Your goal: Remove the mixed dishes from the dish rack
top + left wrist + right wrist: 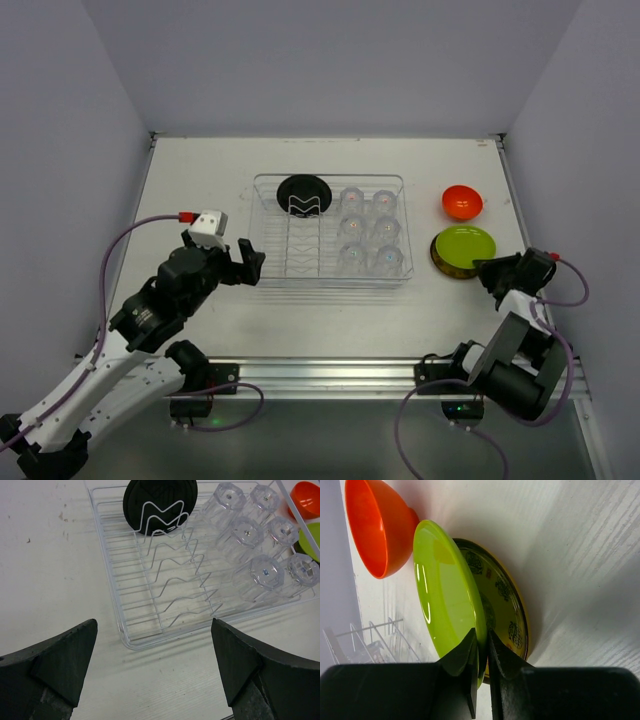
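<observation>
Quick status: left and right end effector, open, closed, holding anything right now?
Left end effector: open, empty.
Right end effector: closed on the rim of the lime-green plate.

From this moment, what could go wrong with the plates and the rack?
1. The right gripper pinches the rim of the lime-green plate, which sits at an angle over the amber plate. Once released, it may slide toward the orange bowl.
2. The open left gripper hovers near the dish rack corner. Reaching for the black plate, it could nudge the rack and topple the clear cups.
</observation>
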